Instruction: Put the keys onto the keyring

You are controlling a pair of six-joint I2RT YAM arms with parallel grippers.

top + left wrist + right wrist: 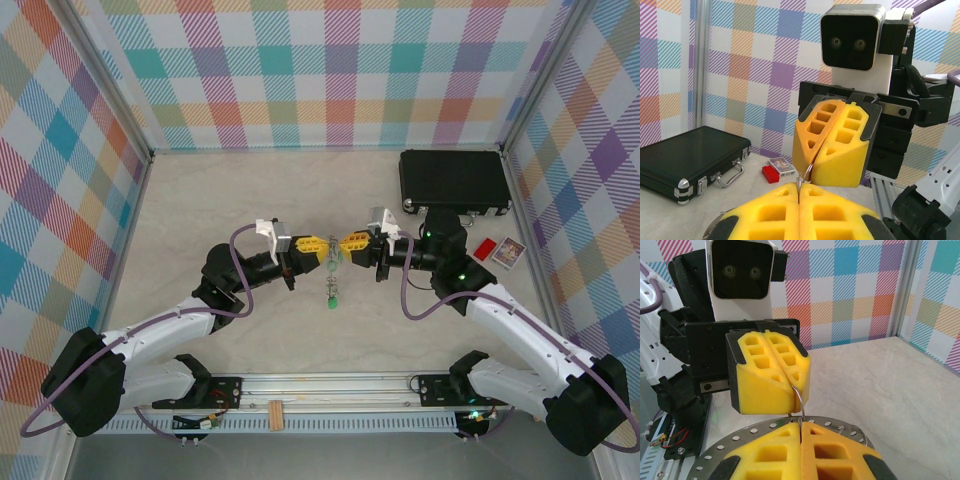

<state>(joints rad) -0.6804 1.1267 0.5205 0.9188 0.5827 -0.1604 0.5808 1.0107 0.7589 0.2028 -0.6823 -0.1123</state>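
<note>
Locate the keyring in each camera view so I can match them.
Top external: keyring at centre, between left pincer and right pincer.
Left wrist: thin wire, lower centre.
Right wrist: thin wire arc, lower centre.
Shared landmark: the two yellow pincers, both shut on it, meeting tip to tip.

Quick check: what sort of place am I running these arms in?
Looks like a lab data-collection booth, not a home: plaid panel walls box in a pale tabletop, and an aluminium rail runs along its near edge.
</note>
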